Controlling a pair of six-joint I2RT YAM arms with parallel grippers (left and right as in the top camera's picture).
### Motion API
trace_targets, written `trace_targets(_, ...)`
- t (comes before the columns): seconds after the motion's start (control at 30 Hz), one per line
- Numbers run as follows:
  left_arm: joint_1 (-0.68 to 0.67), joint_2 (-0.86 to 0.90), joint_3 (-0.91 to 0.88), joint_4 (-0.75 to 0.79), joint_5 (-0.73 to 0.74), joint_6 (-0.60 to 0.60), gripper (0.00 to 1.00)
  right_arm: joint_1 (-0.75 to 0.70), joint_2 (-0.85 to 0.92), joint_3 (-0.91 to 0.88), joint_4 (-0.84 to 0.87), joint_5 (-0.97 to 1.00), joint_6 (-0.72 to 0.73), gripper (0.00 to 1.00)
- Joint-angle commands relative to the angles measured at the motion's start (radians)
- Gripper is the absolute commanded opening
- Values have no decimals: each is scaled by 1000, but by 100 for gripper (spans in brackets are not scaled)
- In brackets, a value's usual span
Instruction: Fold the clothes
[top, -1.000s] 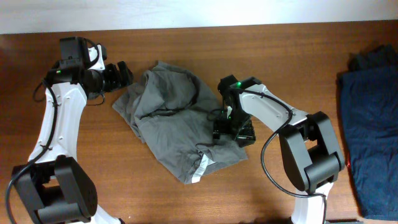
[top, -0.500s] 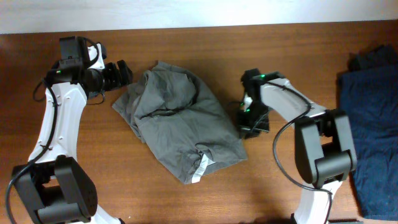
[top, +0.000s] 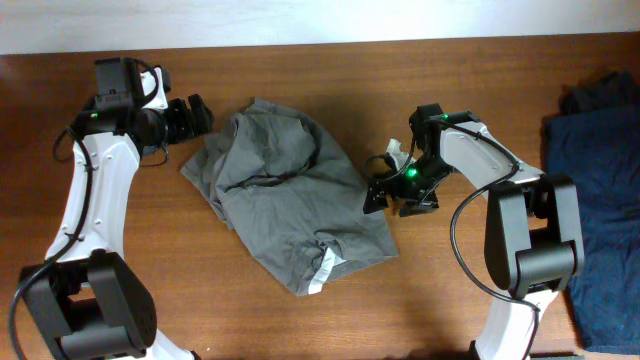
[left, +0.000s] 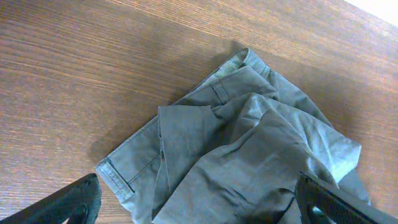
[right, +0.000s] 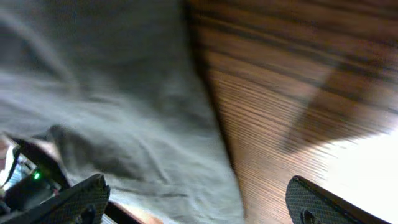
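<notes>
Creases run all over the grey garment (top: 290, 200), which lies loose and bunched on the worktop (top: 450, 80) between the two grippers, with one layer thrown over another and a white label (top: 322, 272) showing at its near hem. Nothing holds it, and I'd say it sits like that because no clean fold has been made yet: the waistband end is turned toward the left gripper (top: 190, 113), and the heaped middle would need flattening first. That gripper hangs just off the garment's far left corner with its fingers spread wide and nothing between them. Its own camera looks down on the waistband and the seams just ahead of it, so it seems posed to take that edge. The right gripper (top: 396, 198) is low at the garment's opposite side, right beside the edge of the cloth. Its fingers are also spread wide and clasp nothing, with grey fabric under one side and bare wood under the other. From where I stand I cannot tell whether a fingertip brushes the cloth. The dark blue clothes (top: 600, 200) lie well apart, out beyond the right gripper, and play no part here.
</notes>
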Motion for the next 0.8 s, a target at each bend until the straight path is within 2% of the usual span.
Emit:
trace_targets(0.0, -3, -17, 11, 3, -6, 16, 99, 10, -20, -24, 4, -82, -69, 95)
trace_targets(0.23, -3, -17, 11, 8, -6, 16, 99, 48, -20, -92, 58, -111, -64, 92)
trace_targets(0.3, -3, -17, 11, 12, -6, 16, 99, 55, -20, -98, 61, -113, -64, 88)
trace_targets(0.37, -3, -17, 11, 15, -6, 16, 99, 55, -20, -98, 64, -119, -53, 75)
trace_targets(0.4, -3, -17, 11, 16, -6, 16, 99, 55, -20, -98, 68, -118, -39, 64)
trace_targets(0.43, -3, -17, 11, 16, -6, 16, 99, 55, -20, -98, 71, -119, -33, 47)
trace_targets(0.47, -3, -17, 11, 18, -6, 16, 99, 55, -20, -98, 80, -117, -13, 36)
trace_targets(0.57, -3, -17, 11, 18, -6, 16, 99, 50, -20, -97, 104, -93, 34, 14)
trace_targets(0.67, -3, -17, 11, 18, -6, 16, 99, 33, -21, -79, 111, -5, 76, 4)
trace_targets(0.77, -3, -17, 11, 19, -6, 16, 99, -8, -21, -7, 108, 49, 76, 4)
